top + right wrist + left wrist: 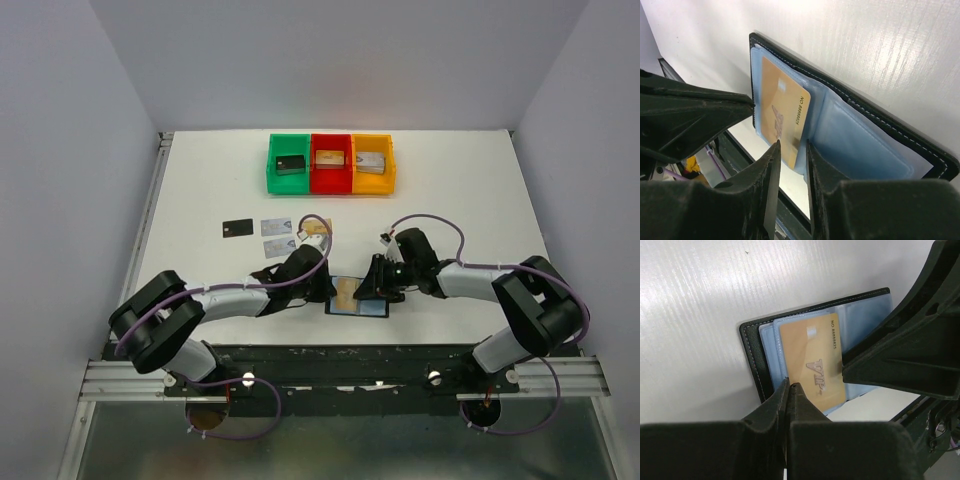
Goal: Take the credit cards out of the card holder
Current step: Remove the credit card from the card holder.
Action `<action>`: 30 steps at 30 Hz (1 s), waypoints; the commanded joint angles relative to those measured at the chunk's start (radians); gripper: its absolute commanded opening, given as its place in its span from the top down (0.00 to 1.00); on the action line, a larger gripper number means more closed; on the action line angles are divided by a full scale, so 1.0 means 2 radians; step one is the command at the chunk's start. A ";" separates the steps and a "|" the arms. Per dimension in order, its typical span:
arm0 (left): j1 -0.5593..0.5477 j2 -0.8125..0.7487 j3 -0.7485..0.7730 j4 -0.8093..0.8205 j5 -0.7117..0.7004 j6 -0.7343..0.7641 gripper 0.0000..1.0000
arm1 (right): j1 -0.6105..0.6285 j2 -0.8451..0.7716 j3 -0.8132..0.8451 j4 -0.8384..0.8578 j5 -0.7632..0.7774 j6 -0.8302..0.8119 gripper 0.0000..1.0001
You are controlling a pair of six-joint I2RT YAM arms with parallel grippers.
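Observation:
The card holder (372, 308) lies open near the table's front edge, black outside, blue-grey inside. It also shows in the left wrist view (751, 347) and the right wrist view (880, 120). A tan-gold credit card (810, 360) sits in its sleeve, also seen in the right wrist view (782, 107). My left gripper (790, 385) is shut, its tips at the sleeve's edge by the card's corner. My right gripper (792, 145) is slightly open, its fingers straddling the card's near corner. A black card (237, 229), two pale cards (275, 227) and a tan card (315, 233) lie on the table.
Green (272, 170), red (331, 185) and yellow (373, 185) bins stand in a row at the back, each holding cards. The two arms meet over the wallet, close to the table's front rail (340, 355).

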 commanded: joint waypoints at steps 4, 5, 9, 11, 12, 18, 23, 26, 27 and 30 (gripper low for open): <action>0.001 -0.045 0.004 -0.028 -0.011 0.015 0.92 | -0.001 0.008 -0.005 0.014 -0.006 0.002 0.65; 0.001 -0.048 0.004 -0.029 -0.012 0.015 0.92 | 0.000 0.007 -0.005 0.014 -0.006 0.001 0.65; 0.001 -0.048 0.003 -0.032 -0.017 0.019 0.92 | 0.000 0.005 -0.006 0.017 -0.007 0.003 0.65; 0.001 -0.039 0.003 -0.033 -0.016 0.021 0.92 | -0.001 0.002 -0.007 0.022 -0.010 0.006 0.64; 0.001 -0.033 0.005 -0.032 -0.016 0.021 0.93 | -0.001 0.001 -0.007 0.024 -0.012 0.008 0.64; 0.001 -0.001 0.008 -0.036 -0.018 0.021 0.95 | -0.001 0.003 -0.008 0.031 -0.021 0.012 0.64; 0.001 0.006 0.005 -0.035 -0.018 0.021 0.96 | -0.001 0.009 -0.013 0.035 -0.024 0.012 0.63; 0.001 0.010 0.004 -0.034 -0.017 0.021 0.96 | 0.000 0.013 -0.014 0.038 -0.025 0.013 0.63; 0.000 0.011 0.003 -0.033 -0.016 0.021 0.97 | -0.001 0.015 -0.015 0.038 -0.025 0.012 0.63; 0.000 0.014 -0.002 -0.028 -0.014 0.018 0.97 | -0.001 0.020 -0.016 0.038 -0.024 0.012 0.63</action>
